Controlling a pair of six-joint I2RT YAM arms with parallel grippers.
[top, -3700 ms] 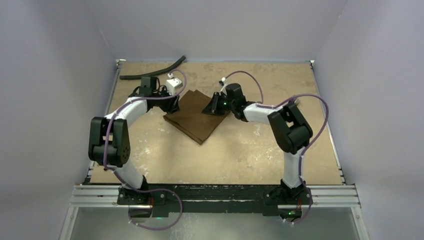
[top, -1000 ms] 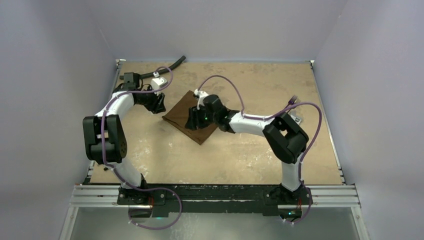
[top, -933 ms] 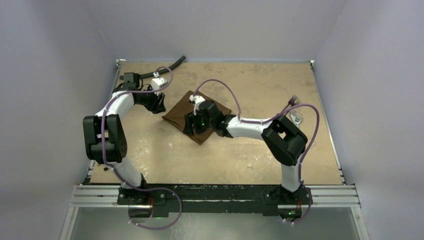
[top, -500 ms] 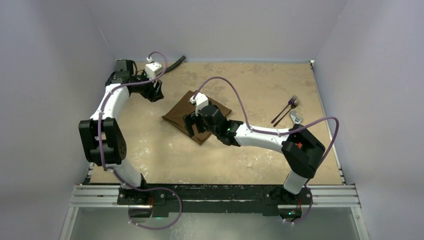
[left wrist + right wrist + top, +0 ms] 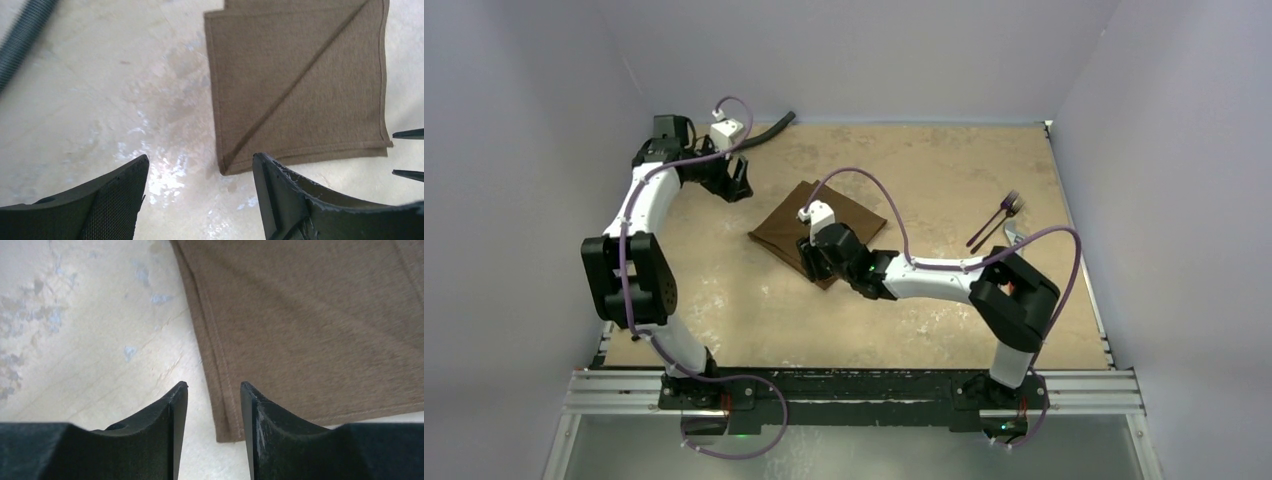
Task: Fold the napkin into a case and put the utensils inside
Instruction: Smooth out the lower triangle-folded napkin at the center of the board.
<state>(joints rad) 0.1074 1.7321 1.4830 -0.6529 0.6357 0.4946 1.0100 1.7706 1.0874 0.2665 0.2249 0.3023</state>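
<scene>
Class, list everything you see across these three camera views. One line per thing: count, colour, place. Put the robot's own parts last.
napkin: one, brown, folded, middle of the table
utensils: at least two, dark purplish, far right side, apart from the napkin
hose: one, black, far left corner
table: one, mottled tan
cables: purple, along both arms
left gripper: one, black, open, over bare table beside a napkin corner
right gripper: one, black, open, at the napkin's near corner

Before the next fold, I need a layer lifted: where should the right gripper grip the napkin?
Probably the napkin at its near corner, where stacked hems meet, with the right gripper sliding in low from the table side. It lies flat, so only that edge, just ahead of the parted fingers, offers a lip.
</scene>
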